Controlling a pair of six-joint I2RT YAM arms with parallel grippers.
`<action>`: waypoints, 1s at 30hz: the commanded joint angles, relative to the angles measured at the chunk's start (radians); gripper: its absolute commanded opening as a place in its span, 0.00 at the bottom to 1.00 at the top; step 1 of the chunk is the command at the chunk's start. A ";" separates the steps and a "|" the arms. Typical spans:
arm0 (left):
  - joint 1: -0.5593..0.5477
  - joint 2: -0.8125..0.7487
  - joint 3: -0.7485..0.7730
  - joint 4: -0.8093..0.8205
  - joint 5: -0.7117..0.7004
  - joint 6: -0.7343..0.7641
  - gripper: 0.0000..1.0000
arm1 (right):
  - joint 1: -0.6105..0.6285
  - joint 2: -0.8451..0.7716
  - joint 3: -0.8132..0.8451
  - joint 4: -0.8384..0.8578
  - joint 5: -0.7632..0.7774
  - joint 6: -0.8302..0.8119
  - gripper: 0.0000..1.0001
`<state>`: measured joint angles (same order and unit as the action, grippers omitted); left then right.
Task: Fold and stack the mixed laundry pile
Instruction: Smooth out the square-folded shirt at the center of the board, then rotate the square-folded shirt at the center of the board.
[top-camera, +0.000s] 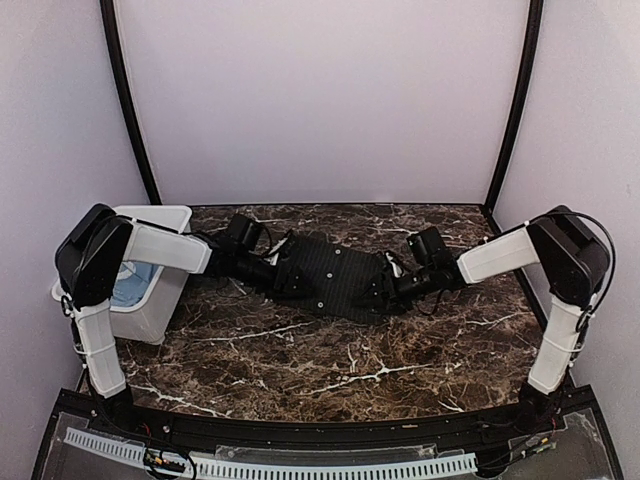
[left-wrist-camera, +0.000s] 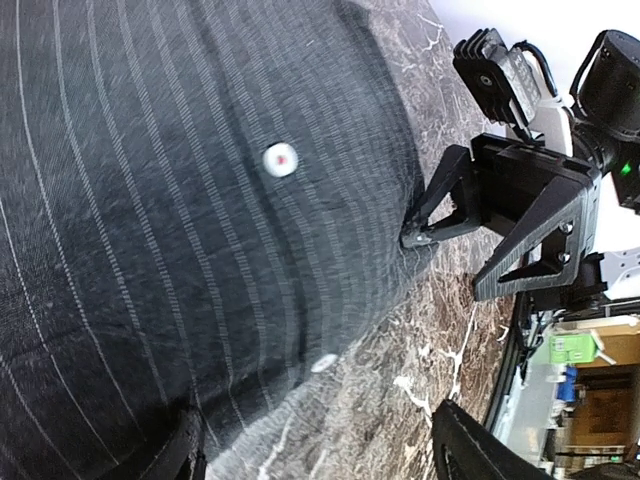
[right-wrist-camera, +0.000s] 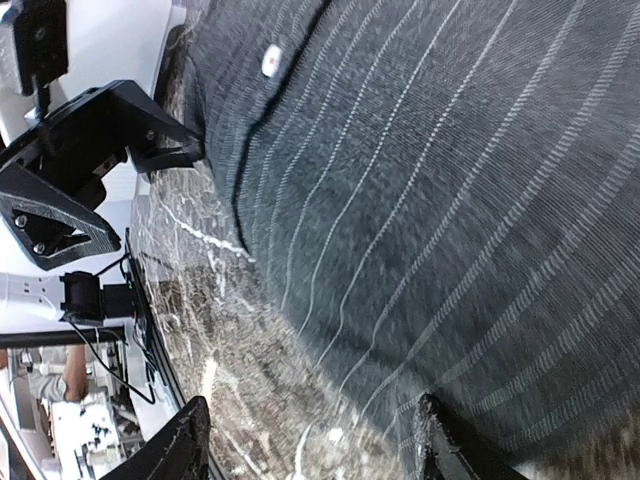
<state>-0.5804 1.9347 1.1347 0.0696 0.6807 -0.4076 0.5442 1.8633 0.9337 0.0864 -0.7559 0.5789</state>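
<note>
Leftmost, the light blue soft T-shirt (top-camera: 130, 285) sits in the white plastic bin (top-camera: 160, 305) at the worktop's (top-camera: 300, 350) left edge. My left end effector (top-camera: 283, 272), fingers spread, straddles one end of the black fine-pinstriped button shirt (top-camera: 330, 275); my right end effector (top-camera: 385, 287), likewise spread, takes the opposite end, probably to stretch it flat for folding.
</note>
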 joint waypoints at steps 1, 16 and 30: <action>-0.032 -0.124 0.074 -0.156 -0.188 0.128 0.76 | -0.021 -0.170 -0.032 -0.081 0.082 -0.006 0.66; -0.125 0.154 0.410 -0.370 -0.373 0.232 0.66 | -0.163 -0.058 0.224 -0.185 0.199 -0.132 0.56; -0.070 0.198 0.418 -0.428 -0.483 0.461 0.63 | -0.146 0.234 0.468 -0.329 0.312 -0.287 0.40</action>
<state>-0.6910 2.1513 1.5368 -0.2905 0.2668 -0.0483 0.3805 2.0861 1.3979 -0.1883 -0.4755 0.3416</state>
